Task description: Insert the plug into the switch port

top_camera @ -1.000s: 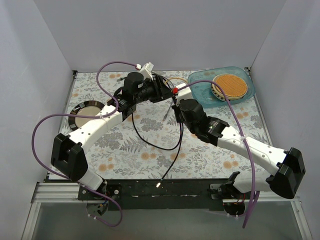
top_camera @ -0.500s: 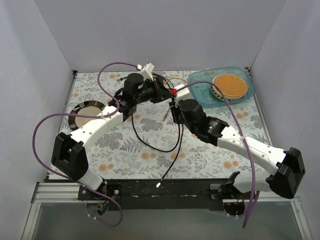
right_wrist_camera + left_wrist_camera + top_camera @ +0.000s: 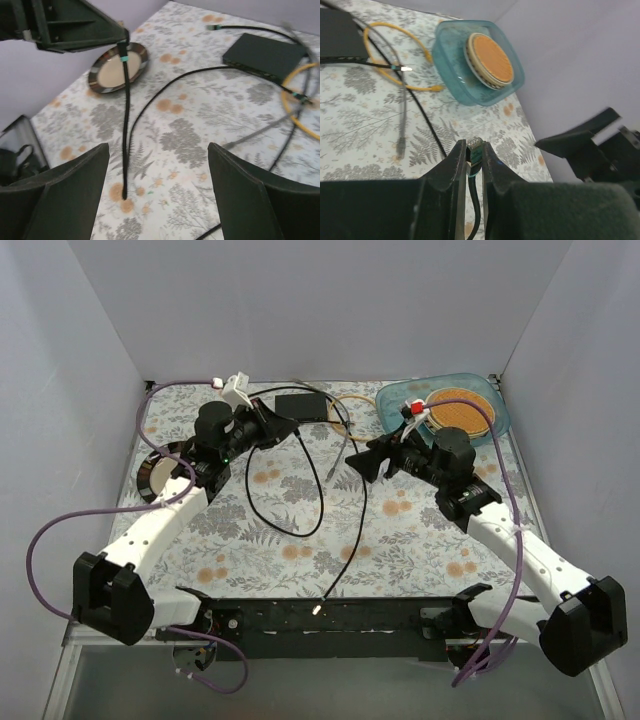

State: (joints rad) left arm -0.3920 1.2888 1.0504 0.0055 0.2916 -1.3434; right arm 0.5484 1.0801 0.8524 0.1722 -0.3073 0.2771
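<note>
The arms (image 3: 160,525) are now standing drawn apart from their earlier meeting at the far edge's middle, baring the switch (image 3: 302,405) there; its ports are showing too small to tell. All three views are showing the left gripper (image 3: 474,152) clamping the plug (image 3: 475,144); the right gripper (image 3: 157,150) is gaping wide, holding nothing.

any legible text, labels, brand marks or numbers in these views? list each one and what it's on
No text can be read in any view.
switch box: top face plain black, no label visible.
plug: no marking legible.
teal container, silver plate: no print visible.
</note>
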